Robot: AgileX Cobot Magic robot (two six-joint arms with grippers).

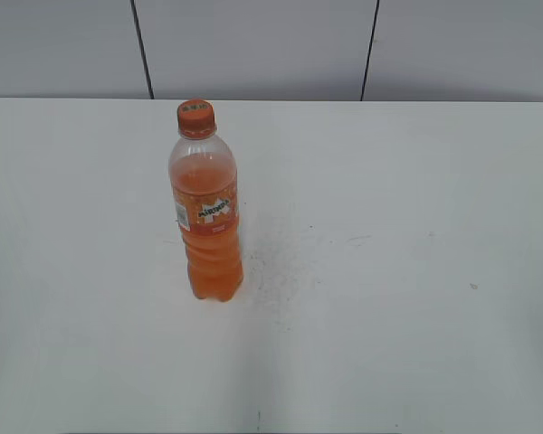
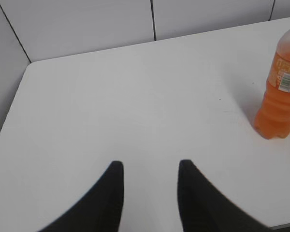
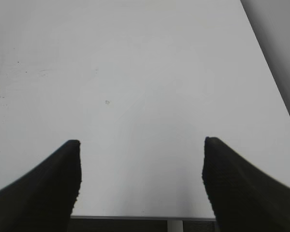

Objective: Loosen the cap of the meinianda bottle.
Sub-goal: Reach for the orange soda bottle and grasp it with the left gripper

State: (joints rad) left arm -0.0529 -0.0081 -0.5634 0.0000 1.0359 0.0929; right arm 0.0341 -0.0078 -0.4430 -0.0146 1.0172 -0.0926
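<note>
A plain white table (image 1: 416, 271) runs back to a grey panelled wall (image 1: 253, 45), and on it, left of centre, the tall clear plastic meinianda bottle (image 1: 208, 226) of orange drink stands upright, its small round orange screw cap (image 1: 195, 115) seated on the neck. By my reading nothing of the task has begun: bottle ungripped, cap untouched. The left gripper (image 2: 149, 166) hovers high above bare tabletop, jaws partly apart and empty, the bottle well off to its right. The right gripper (image 3: 141, 145) hangs over the near edge, jaws spread wide, empty.
</note>
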